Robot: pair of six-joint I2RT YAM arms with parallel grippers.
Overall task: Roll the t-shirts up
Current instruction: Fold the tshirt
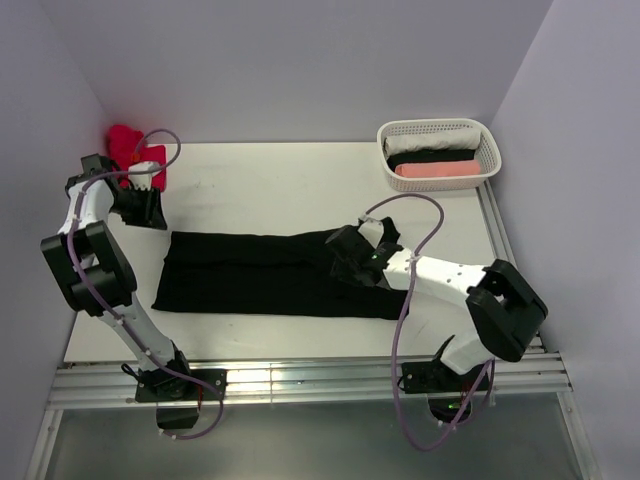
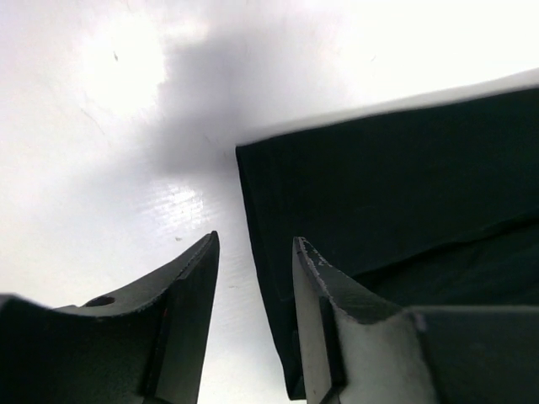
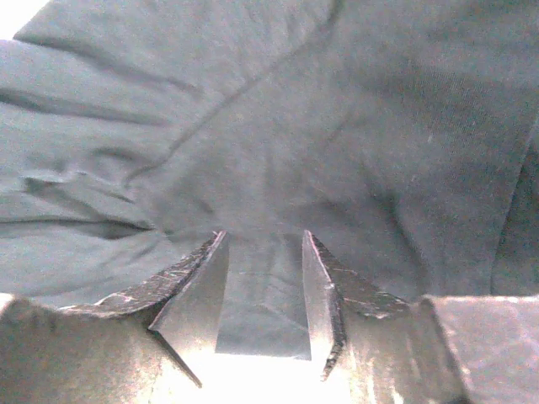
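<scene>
A black t-shirt (image 1: 250,275), folded into a long strip, lies flat across the middle of the table. My left gripper (image 1: 150,212) hovers at the strip's far left corner. In the left wrist view that gripper (image 2: 255,240) is open. One finger is over the black cloth (image 2: 396,185), the other over bare table, and the shirt's edge runs between them. My right gripper (image 1: 345,258) is low over the strip's right part. In the right wrist view that gripper (image 3: 264,236) is open, with wrinkled black cloth (image 3: 278,109) lying flat in the gap and nothing pinched.
A red t-shirt (image 1: 125,145) lies bunched in the back left corner, behind my left arm. A white basket (image 1: 483,140) at the back right holds rolled white, black and pink shirts. Metal rails (image 1: 300,380) run along the near edge.
</scene>
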